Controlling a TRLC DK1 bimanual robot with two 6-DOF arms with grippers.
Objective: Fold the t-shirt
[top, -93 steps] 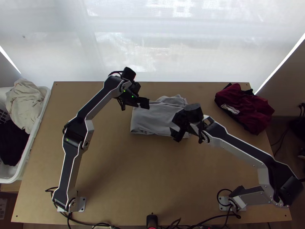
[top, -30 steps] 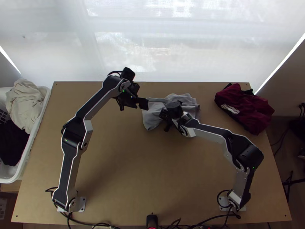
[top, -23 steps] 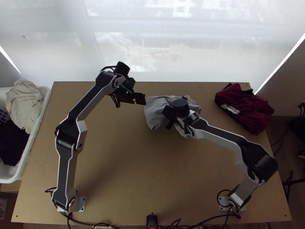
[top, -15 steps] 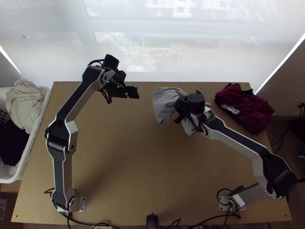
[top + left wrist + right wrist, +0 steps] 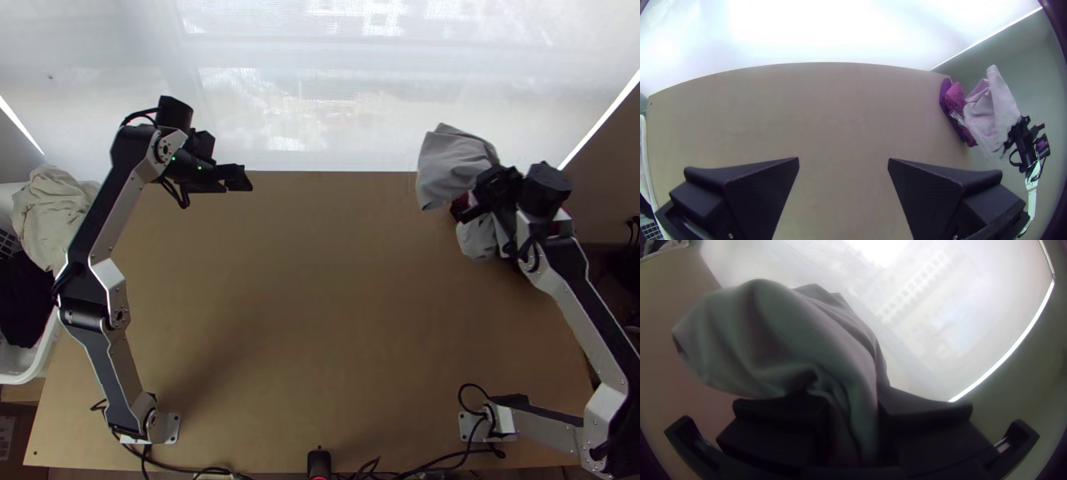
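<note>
The grey shirt is bunched in the right gripper, over the far right part of the table. The right wrist view shows the fingers clenched on a gathered part of it; which part of the garment that is, I cannot tell. One loose lobe spreads out beyond the fingertips, and in the top view a smaller bit hangs on the nearer side of the gripper. Some red clothes lie at the table's right side, partly hidden from above by the shirt and the right arm

The left gripper is well apart from the shirt, above the table's far edge, left of the middle. Its fingers are released and spread wide, with bare tabletop seen between them. At the left, a white basket holds a cream cloth and a dark one
</note>
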